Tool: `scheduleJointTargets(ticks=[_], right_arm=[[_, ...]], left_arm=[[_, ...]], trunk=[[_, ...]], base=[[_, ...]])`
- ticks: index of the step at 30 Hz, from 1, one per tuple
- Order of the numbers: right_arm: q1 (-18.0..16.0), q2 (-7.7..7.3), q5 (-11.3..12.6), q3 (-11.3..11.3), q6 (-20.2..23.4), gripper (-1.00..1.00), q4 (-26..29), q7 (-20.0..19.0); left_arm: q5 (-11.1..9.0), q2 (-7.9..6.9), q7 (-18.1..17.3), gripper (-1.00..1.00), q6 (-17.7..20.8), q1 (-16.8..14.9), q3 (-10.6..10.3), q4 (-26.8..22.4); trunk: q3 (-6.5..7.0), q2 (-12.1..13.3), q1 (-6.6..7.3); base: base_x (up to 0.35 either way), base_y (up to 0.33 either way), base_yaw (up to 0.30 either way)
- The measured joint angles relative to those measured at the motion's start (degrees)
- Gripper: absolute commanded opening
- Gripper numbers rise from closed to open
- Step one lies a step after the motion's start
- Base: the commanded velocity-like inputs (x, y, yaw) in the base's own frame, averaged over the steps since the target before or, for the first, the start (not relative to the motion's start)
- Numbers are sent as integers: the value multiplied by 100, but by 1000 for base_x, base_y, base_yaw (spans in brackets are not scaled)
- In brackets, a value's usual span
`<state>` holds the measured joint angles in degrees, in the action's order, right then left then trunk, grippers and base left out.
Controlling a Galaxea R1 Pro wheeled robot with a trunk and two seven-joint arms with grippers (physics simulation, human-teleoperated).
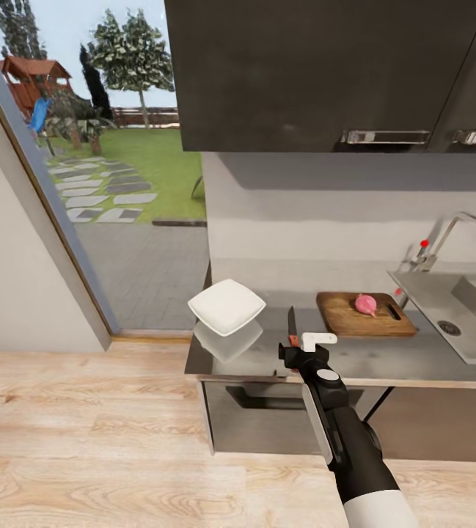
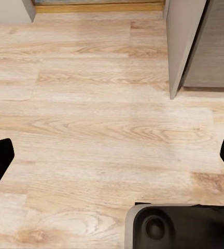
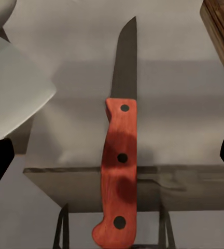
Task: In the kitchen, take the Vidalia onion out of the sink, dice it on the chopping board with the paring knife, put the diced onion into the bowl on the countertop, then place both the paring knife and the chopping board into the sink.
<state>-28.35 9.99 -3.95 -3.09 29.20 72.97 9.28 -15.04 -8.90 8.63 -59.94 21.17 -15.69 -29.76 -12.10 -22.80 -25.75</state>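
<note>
Three rivets in paring knife handle.

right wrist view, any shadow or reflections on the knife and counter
Right wrist view: a soft dark shadow crosses the paring knife handle and the countertop edge. Head view: the matte top faintly mirrors the bowl just beneath it.

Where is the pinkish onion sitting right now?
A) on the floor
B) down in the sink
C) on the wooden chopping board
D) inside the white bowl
C: in the head view the onion rests on the chopping board, which lies on the countertop between the bowl and the sink.
</note>
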Motion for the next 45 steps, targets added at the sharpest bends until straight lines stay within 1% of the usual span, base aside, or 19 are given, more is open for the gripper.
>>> scheduleJointTargets(ticks=[22, 35, 45], right_arm=[[0, 0, 3, 4, 0, 100, 0, 0], [0, 0, 4, 6, 0, 100, 0, 0], [0, 0, 4, 7, 0, 100, 0, 0]], left_arm=[[6, 2, 0, 100, 0, -4, 0, 8], [7, 2, 0, 100, 0, -1, 0, 8], [7, 2, 0, 100, 0, -5, 0, 14]], trunk=[[-103, 0, 0], [-177, 0, 1], [-236, 0, 0]], base=[[0, -1, 0], [106, 0, 0], [23, 0, 0]])
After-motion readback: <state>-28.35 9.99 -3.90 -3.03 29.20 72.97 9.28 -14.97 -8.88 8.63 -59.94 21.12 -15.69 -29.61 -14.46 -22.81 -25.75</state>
